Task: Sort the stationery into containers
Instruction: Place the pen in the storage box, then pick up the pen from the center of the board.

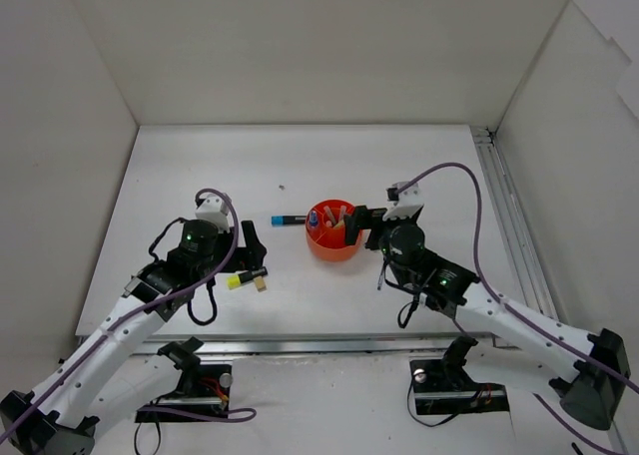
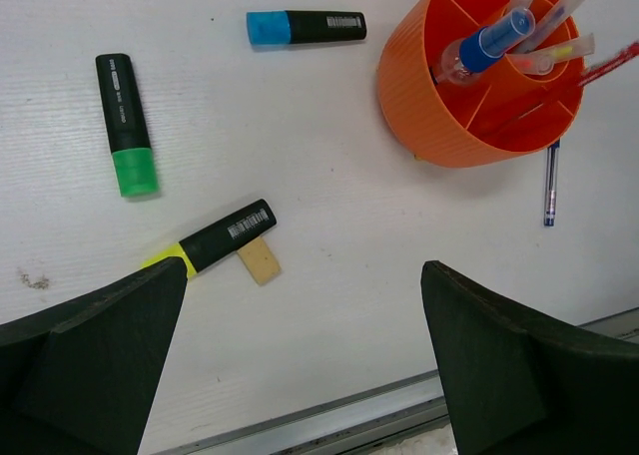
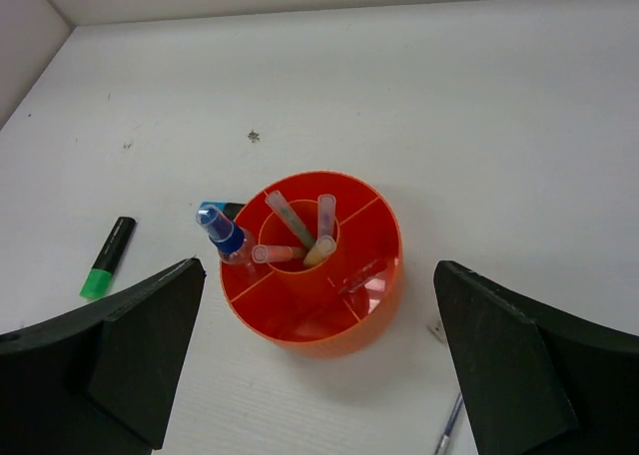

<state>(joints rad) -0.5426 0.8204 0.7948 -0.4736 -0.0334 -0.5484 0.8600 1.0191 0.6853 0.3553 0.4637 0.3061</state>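
Note:
The orange tub [image 1: 332,237] stands mid-table and holds a blue-white marker [image 3: 222,233], several thin pens in its centre ring [image 3: 300,237] and a red pen [image 3: 362,273] in an outer compartment. My right gripper [image 3: 318,280] is open just right of the tub [image 3: 349,325], pointing sideways toward it, with nothing between its fingers. My left gripper [image 2: 305,270] is open over bare table. Just ahead of it lie a yellow-capped highlighter [image 2: 215,237] and a tan eraser [image 2: 260,260]. A green-capped highlighter [image 2: 126,124] and a blue-capped one [image 2: 305,27] lie further off.
A blue pen [image 2: 550,183] lies on the table beside the tub [image 2: 469,96], with a small eraser [image 3: 436,327] near it. A metal rail [image 2: 329,420] marks the table's near edge. White walls enclose the back and both sides.

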